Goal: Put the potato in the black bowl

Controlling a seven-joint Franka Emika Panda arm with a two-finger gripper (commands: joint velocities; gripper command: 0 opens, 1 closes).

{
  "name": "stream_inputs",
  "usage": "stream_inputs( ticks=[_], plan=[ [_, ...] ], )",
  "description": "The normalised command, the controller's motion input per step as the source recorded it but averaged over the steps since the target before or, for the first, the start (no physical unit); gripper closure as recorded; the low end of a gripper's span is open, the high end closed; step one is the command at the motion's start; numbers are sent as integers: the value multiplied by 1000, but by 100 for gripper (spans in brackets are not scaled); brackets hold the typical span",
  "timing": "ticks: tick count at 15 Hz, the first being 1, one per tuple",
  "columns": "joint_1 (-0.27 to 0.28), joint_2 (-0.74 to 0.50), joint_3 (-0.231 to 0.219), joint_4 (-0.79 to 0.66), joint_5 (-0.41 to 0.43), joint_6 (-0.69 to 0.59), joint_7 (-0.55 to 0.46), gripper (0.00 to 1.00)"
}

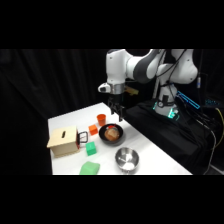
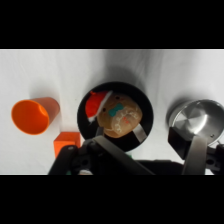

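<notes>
Sitting inside black bowl already: potato, w/ red item at its 10 o'clock. Judged light, firm, rounded, smooth-skinned, may roll; best pinched across middle. Tool above bowl, fingers spread, holding nothing. White tabletop flat, matte. Orange cup at bowl's 9, metal bowl at 3; room tight.

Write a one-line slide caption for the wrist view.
Potato lies in the black bowl, with a red item; orange cup and metal bowl flank it.
</notes>
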Motion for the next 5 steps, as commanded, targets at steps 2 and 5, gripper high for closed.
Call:
stream_inputs(
  ticks=[2, 5],
  plan=[
    [41, -885, 38, -123, 48, -668, 2, 0],
    [41, -762, -8, -58, 131, -629, -38, 0]
  ],
)
